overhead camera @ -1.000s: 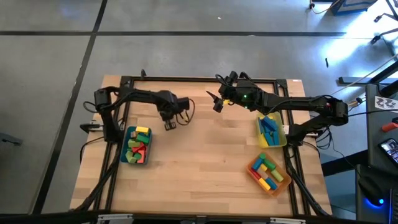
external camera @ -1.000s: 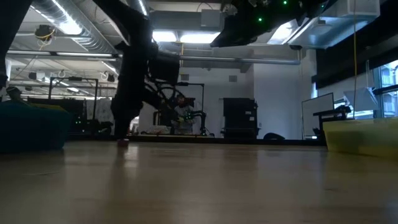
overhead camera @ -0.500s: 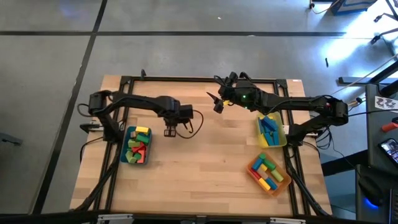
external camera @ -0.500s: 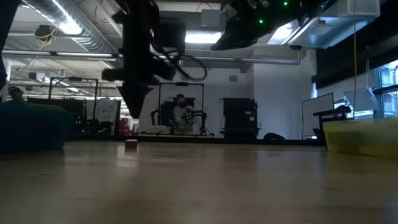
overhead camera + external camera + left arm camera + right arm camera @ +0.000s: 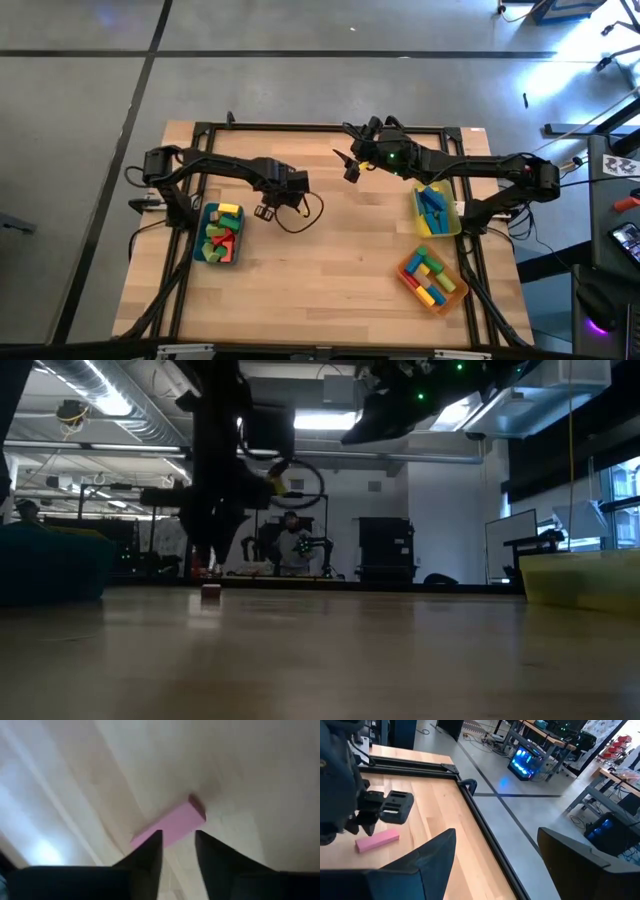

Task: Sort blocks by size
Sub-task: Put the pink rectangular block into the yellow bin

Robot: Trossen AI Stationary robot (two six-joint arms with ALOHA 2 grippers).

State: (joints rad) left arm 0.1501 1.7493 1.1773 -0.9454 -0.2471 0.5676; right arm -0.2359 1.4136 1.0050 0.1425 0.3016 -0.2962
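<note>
Raised a little higher above the bench, the left tool [image 5: 264, 211] is seen parted narrowly, with the pink bar block [image 5: 170, 826] lying flat on the bench [image 5: 330, 260] just beyond its tips, best straddled squarely across its narrow width; the right tool [image 5: 351, 167] is held wide, empty.

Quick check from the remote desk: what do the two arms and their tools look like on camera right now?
Both arms are dark, slim and jointed. The left tool has two flat dark fingers and a black cable looping beside the wrist. The right tool has broad dark fingers, with a small green light glowing on the arm just behind it.
</note>
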